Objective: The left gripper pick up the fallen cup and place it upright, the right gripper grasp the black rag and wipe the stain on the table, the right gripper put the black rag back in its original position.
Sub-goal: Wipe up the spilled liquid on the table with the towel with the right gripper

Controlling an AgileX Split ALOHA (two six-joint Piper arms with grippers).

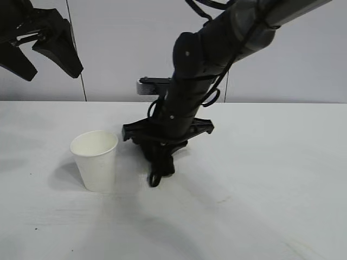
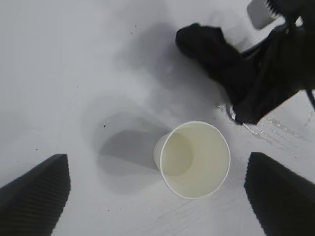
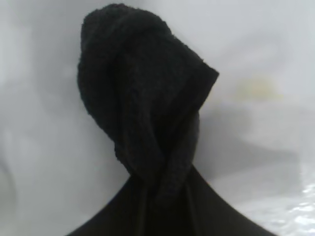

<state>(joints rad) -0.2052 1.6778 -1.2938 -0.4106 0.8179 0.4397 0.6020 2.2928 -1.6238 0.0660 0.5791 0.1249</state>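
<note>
The white cup [image 1: 96, 159] stands upright on the white table [image 1: 260, 179], left of centre; it also shows in the left wrist view [image 2: 194, 158], seen from above. My left gripper [image 1: 40, 54] hangs open and empty high at the upper left, its fingers [image 2: 34, 196] wide apart above the cup. My right gripper [image 1: 157, 174] points down at the table just right of the cup and is shut on the black rag [image 3: 142, 98], which presses on the table [image 2: 211, 54]. Wet traces of the stain [image 2: 266, 130] glisten beside the rag; a faint yellowish blotch [image 3: 258, 88] shows too.
A grey wall [image 1: 303, 54] stands behind the table. The right arm [image 1: 217, 49] slants down from the upper right across the middle.
</note>
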